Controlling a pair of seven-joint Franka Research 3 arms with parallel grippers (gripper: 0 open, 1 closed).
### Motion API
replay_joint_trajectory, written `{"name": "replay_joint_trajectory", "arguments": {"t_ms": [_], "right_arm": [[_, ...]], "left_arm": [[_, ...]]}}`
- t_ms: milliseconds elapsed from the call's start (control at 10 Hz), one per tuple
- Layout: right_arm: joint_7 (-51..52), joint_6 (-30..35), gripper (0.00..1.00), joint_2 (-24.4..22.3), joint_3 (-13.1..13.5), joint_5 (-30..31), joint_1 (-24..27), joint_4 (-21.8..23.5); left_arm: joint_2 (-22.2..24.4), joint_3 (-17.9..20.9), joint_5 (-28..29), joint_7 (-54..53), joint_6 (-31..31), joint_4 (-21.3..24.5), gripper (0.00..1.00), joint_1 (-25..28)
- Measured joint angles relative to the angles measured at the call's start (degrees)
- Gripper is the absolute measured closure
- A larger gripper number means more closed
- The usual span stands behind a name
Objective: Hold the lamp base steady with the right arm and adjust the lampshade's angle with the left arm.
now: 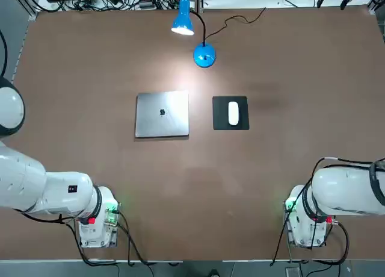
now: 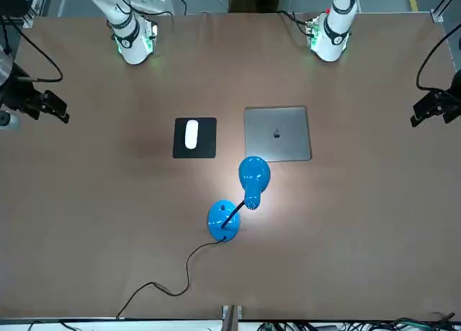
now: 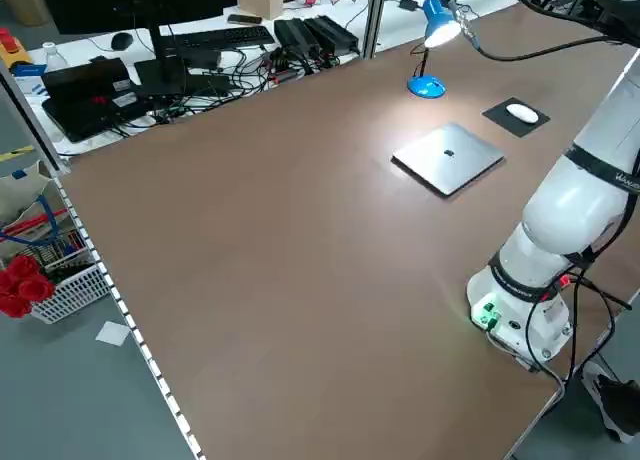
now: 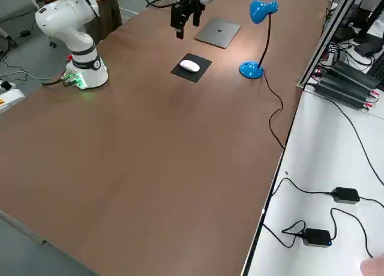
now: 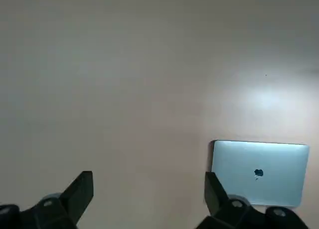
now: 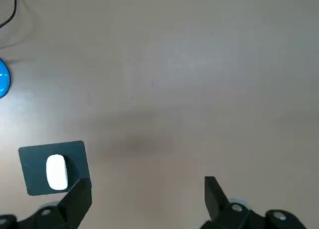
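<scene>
- The lamp (image 1: 194, 33) stands at the far edge of the table (image 1: 72, 108), beyond the laptop (image 1: 162, 114), which serves as the landmark here. Its round blue lamp base (image 1: 204, 55) sits on the tabletop just past the laptop's far right corner, and a thin black neck arcs up from it.
- The lampshade (image 1: 182, 23) is a glossy blue cone, lit, tipped downward and toward the laptop. That tilt explains the bright pool of light on the table between base and laptop.
- A black cord (image 2: 166, 280) trails from the base away from the laptop toward the table's far edge, so the base is likely light enough to slide. That would be why one arm is meant to pin it while the other turns the shade.
- The right gripper (image 6: 144, 201) hangs high above the table to the laptop's right, looking down on the mouse (image 6: 56, 172) lying on its black mouse pad (image 6: 30, 157); its fingers are spread apart with nothing between them.
- The left gripper (image 5: 149, 196) hangs above the table off the laptop's left side, fingers likewise spread and holding nothing.
- Both grippers are well apart from the lamp, so neither steadies the base nor touches the shade now. This fits either a stage ahead of reaching in or one with the angle already set; the pictures do not settle which.
</scene>
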State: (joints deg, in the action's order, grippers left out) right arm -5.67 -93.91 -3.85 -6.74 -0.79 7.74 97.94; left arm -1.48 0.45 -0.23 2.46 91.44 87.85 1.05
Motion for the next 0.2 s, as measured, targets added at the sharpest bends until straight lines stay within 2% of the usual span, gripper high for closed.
{"name": "replay_joint_trajectory", "arguments": {"t_ms": [200], "right_arm": [[0.0, 0.0, 0.0, 0.0, 0.0, 0.0, 0.0, 0.0]], "left_arm": [[-0.1, 0.0, 0.0, 0.0, 0.0, 0.0, 0.01, 0.0]]}}
